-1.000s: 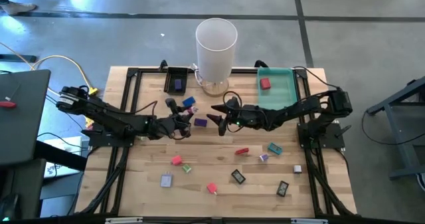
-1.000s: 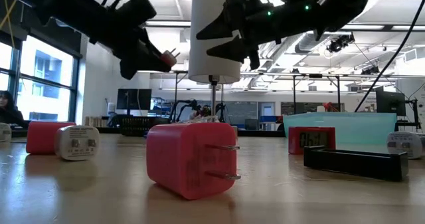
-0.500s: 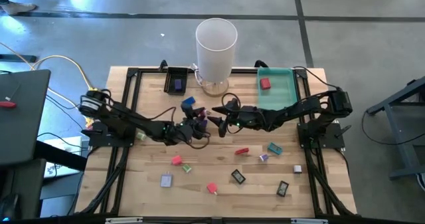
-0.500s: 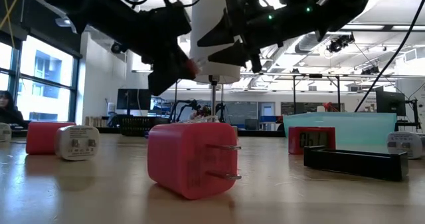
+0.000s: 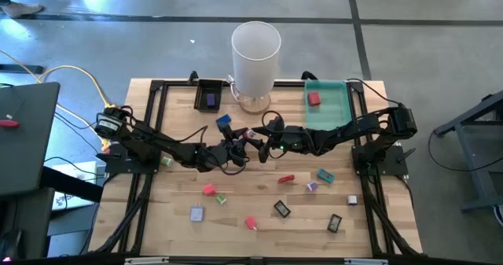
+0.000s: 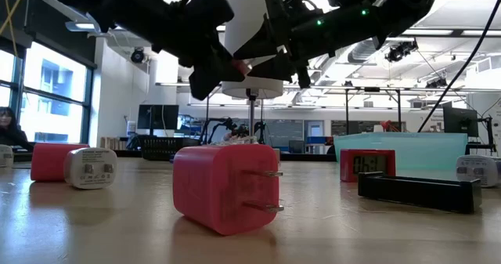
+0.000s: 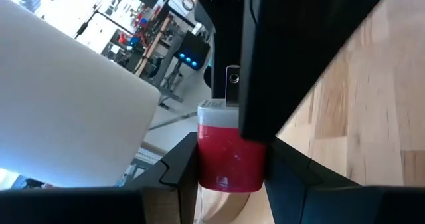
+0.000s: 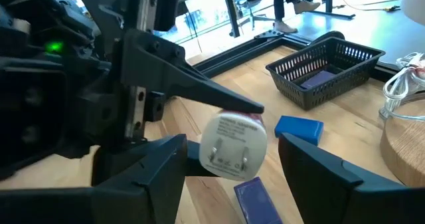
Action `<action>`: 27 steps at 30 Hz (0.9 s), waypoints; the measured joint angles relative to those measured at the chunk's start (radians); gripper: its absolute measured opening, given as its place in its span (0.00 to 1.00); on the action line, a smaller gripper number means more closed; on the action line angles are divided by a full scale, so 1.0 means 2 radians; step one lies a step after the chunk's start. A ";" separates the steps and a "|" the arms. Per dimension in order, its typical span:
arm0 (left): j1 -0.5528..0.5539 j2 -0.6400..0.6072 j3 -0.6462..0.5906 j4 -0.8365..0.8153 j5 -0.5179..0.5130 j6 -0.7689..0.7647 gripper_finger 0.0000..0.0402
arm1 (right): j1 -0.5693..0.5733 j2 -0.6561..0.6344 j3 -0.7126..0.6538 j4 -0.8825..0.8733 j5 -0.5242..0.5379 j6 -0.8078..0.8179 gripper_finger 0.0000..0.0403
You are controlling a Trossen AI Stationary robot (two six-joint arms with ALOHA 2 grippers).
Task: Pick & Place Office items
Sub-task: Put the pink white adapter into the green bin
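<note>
From above, the left end effector (image 5: 241,145) grips a red charger (image 5: 247,134) just in front of the white cylinder (image 5: 255,53), meeting the open right end effector (image 5: 260,143). Low view: both hang clear above the worktop (image 6: 376,225). Left wrist view: the fingers (image 7: 176,164) clamp the charger.

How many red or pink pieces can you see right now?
5: a red one in the green tray; a red charger in the left gripper; a red bar right of centre; two pink blocks nearer the front edge. The arms may hide more.
</note>
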 joint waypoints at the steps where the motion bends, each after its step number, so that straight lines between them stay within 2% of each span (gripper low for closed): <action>1: 0.000 0.000 0.000 0.000 0.002 0.000 0.30 | 0.000 0.000 0.000 0.000 0.000 0.000 0.56; 27: 0.008 0.012 0.017 -0.004 0.006 0.005 0.30 | -0.017 -0.001 0.000 0.000 -0.013 0.027 0.56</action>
